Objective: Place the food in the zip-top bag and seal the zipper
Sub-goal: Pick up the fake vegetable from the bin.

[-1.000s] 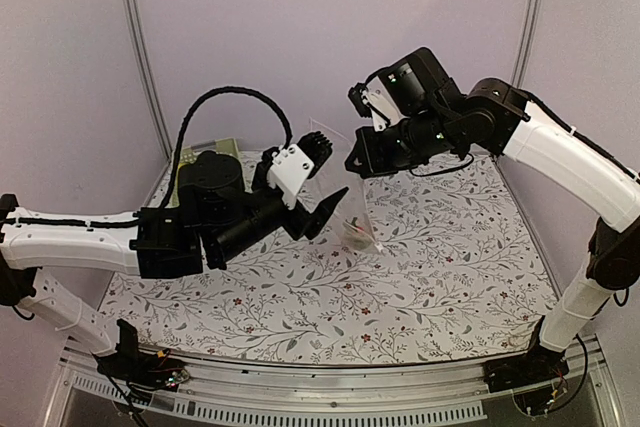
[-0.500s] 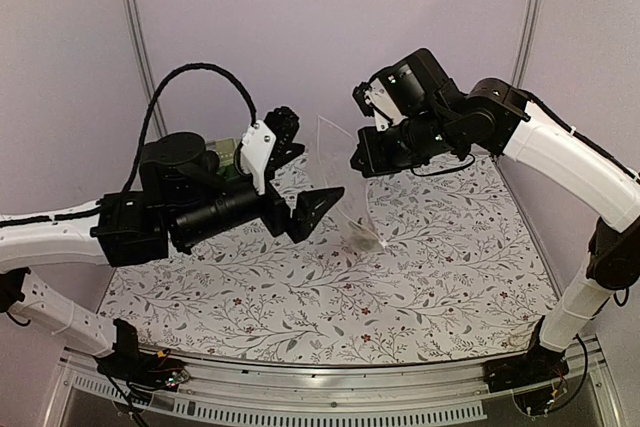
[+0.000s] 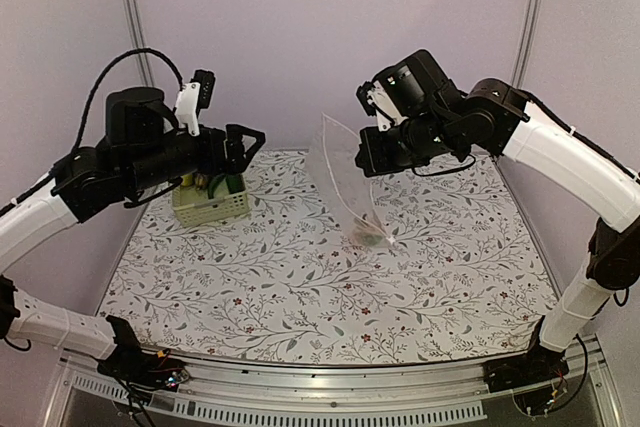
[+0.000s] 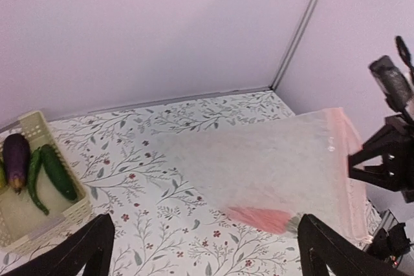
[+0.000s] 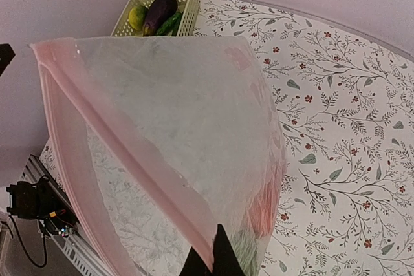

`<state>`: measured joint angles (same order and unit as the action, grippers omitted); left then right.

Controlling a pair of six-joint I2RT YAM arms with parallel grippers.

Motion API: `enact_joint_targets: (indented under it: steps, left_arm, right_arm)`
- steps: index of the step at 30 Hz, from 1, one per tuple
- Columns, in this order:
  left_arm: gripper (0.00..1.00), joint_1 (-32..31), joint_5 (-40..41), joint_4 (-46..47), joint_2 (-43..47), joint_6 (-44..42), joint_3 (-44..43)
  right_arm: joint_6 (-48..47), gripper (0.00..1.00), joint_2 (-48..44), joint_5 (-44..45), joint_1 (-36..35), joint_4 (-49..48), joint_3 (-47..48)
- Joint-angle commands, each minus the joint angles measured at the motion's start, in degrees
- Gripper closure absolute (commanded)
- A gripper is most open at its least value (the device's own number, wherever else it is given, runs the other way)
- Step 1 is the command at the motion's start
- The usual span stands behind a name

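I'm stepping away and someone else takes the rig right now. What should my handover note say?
The right gripper is shut on the zip-top bag at its zipper, holding it up over the table; the mouth looks open.
The left gripper is open, empty, raised near the basket.
Done: a red-orange piece and a green piece lie at the bag's bottom.
Left: bag the eggplant and long green pieces from the basket, then seal.

Plain lilac walls, silver corner posts at 10 and 2 o'clock, floral-print worktop, soft even light
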<state>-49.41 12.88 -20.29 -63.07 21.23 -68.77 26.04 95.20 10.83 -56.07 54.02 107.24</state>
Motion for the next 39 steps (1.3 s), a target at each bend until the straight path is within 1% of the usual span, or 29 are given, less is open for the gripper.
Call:
enact_joint_targets:
  steps: [1, 3, 7, 10, 13, 15, 17, 22, 26, 30, 36, 39]
  left_arm:
    - [0.0, 10.29, -1.34, -11.8, -1.47, 5.27, -1.57]
    - [0.0, 15.31, -2.37, -13.4, -4.15, 4.55, -1.99]
    - [0.02, 25.57, -7.91, -13.57, -10.68, 3.41, -3.04]
    - [0.07, 30.93, -10.31, -12.86, -17.36, 2.96, -5.24]
    - [0.17, 34.03, -11.29, -12.53, -25.43, 3.12, -8.89]
    - [0.25, 35.21, -11.57, -12.08, -30.57, 3.28, -11.64]
    - [0.3, 36.02, -10.79, -11.96, -35.36, 3.61, -14.78]
    - [0.38, 38.5, -13.18, -10.4, -44.55, 7.07, -20.29]
    - [0.39, 39.13, -14.72, -8.42, -48.88, 9.2, -21.82]
    - [0.41, 40.19, -16.13, -6.28, -52.72, 11.72, -21.52]
    - [0.43, 41.19, -17.66, -5.38, -58.97, 11.69, -24.31]
    - [0.43, 41.53, -19.45, -4.13, -60.55, 12.47, -25.22]
  right_arm:
    - [-0.07, 1.0, -1.16, 0.65, 0.4, 0.34, -0.64]
    - [-0.11, 1.0, -1.15, 0.51, 0.43, 0.27, -0.84]
    - [0.05, 1.0, -1.2, 0.45, 0.38, 0.21, -1.45]
    - [0.23, 1.0, -1.32, 0.46, 0.41, 0.19, -1.88]
    - [0.32, 1.0, -1.33, 0.29, 0.39, 0.0, -2.05]
    - [0.38, 1.0, -1.25, 0.12, 0.38, -0.07, -2.12]
    - [0.48, 1.0, -1.16, 0.07, 0.36, -0.13, -2.35]
    - [0.63, 1.0, -1.03, -0.3, 0.41, -0.48, -3.09]
    - [0.8, 1.0, -1.16, -0.44, 0.41, -0.8, -3.53]
    - [0.62, 1.0, -1.13, -0.94, 0.37, -0.87, -3.45]
    - [0.62, 1.0, -1.59, -1.16, 0.4, -0.89, -3.7]
    - [0.67, 1.0, -1.64, -1.15, 0.43, -0.97, -3.88]
